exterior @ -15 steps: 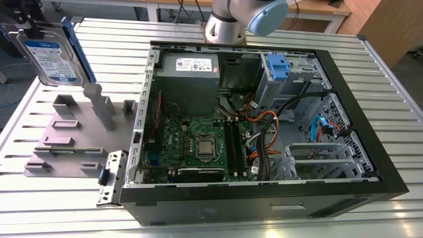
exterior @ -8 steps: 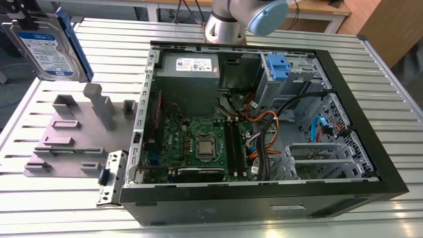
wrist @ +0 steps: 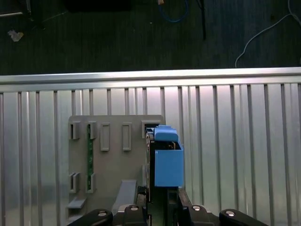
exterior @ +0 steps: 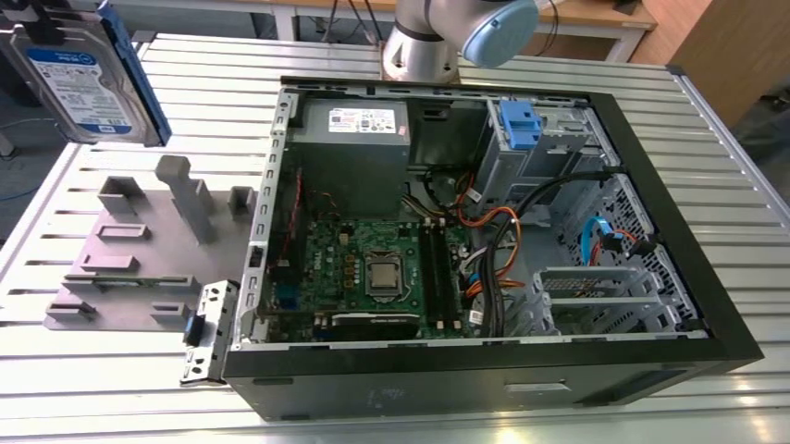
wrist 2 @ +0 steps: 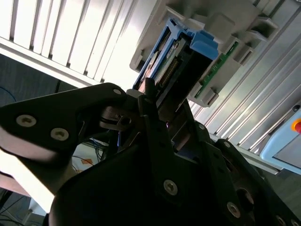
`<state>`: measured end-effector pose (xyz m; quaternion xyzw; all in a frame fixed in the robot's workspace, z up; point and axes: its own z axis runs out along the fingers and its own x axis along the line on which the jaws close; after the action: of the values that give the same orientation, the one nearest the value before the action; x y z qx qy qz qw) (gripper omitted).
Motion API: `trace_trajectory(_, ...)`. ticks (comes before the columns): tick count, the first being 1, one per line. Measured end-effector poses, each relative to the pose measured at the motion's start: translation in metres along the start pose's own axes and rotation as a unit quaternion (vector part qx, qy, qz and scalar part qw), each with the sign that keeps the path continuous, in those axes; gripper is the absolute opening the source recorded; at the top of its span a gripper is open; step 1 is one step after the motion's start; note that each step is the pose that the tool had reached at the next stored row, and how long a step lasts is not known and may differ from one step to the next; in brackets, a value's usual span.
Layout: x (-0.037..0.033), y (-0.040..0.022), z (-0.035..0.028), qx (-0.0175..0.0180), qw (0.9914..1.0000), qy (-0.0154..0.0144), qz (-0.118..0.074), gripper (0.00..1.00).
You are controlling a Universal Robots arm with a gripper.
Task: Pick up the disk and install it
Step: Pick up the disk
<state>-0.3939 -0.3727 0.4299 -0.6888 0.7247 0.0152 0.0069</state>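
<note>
the gripper [wrist 2: 160, 106] is clamped on the disk [exterior: 84, 79] — in the second wrist view its black fingers sit closed against the disk's flat faces. the disk hangs on edge in the air, clear of the worktop [exterior: 111, 388], above the grey fixture [exterior: 136, 250] near the worktop's edge. beside the fixture the open case [exterior: 494, 361] lies on the worktop — the arm [exterior: 432, 37] rises at its far side.

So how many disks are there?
1. The disk is in the hand, raised above the table at the exterior view's left, beside the open computer case. Others may be hidden inside it.
</note>
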Motion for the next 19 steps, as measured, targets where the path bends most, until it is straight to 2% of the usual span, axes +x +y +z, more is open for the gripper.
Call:
trace_trajectory(5,-0.0002,0.0002,-0.0083,0.0001,1.00000,0.0000,0.000,0.35)
trace_trajectory(14,-0.0003,0.0001,-0.0099,-0.0002,1.00000,0.0001,0.000,0.35)
trace_trajectory(19,-0.0006,0.0002,-0.0208,0.0000,1.00000,0.0000,0.000,0.35)
